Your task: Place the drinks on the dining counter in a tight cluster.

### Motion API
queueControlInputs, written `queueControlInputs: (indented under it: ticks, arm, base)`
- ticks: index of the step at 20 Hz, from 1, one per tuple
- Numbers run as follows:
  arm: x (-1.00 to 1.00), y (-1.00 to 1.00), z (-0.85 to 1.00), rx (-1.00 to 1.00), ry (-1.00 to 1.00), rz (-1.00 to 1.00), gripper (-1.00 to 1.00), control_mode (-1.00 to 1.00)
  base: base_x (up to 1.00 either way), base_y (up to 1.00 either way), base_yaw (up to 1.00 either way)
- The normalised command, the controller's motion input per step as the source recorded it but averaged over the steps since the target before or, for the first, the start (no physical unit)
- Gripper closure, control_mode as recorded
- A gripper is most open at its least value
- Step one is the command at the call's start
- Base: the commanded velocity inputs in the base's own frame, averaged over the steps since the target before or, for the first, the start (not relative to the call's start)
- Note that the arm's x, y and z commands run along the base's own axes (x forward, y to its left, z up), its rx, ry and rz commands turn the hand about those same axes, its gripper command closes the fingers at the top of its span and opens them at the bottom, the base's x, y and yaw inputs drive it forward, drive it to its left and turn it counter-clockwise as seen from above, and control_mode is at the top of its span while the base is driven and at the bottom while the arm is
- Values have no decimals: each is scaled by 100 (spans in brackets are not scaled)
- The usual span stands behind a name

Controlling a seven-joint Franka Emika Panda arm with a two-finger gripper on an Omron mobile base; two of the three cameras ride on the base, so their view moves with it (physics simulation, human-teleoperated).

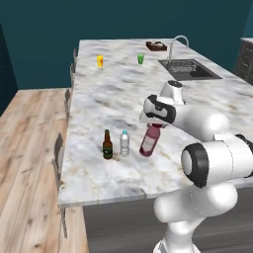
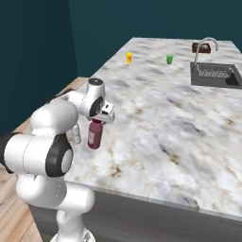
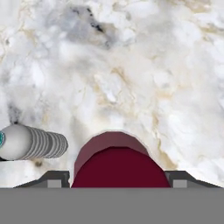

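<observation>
On the dining counter [image 1: 108, 99] near its front edge, the dark brown beer bottle [image 1: 107, 145] and the clear water bottle [image 1: 124, 143] stand upright side by side. Just right of them is the pink-red juice bottle [image 1: 149, 141], leaning slightly, with my gripper [image 1: 154, 126] shut on its top. I cannot tell whether its base rests on the marble. From the right base the juice bottle [image 2: 94, 134] hangs under the gripper [image 2: 98, 121], and the water bottle [image 2: 74, 136] peeks out behind my arm. The hand view looks down on the juice bottle's dark red top [image 3: 118, 162] between the fingers [image 3: 54, 178], with the water bottle [image 3: 30, 142] at left.
A small yellow cup [image 1: 100, 61] and a green cup [image 1: 141, 59] stand at the far end of the island. The sink [image 1: 188, 69] with its curved faucet [image 1: 178, 42] lies far right, next to a brown box [image 1: 156, 46]. Stools [image 1: 59, 148] line the left edge.
</observation>
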Motion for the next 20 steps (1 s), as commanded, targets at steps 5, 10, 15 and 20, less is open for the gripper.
queueControlInputs:
  ticks: [5,10,15,20]
  arm:
    - [28,20,-11,0,1,0,100,-100]
    - [30,19,-14,0,0,0,100,-100]
    - [14,21,-20,0,0,0,100,-100]
    - [7,18,-31,0,0,0,100,-100]
  base:
    - [0,0,0]
    - [0,0,0]
    - [0,0,0]
    - [0,0,0]
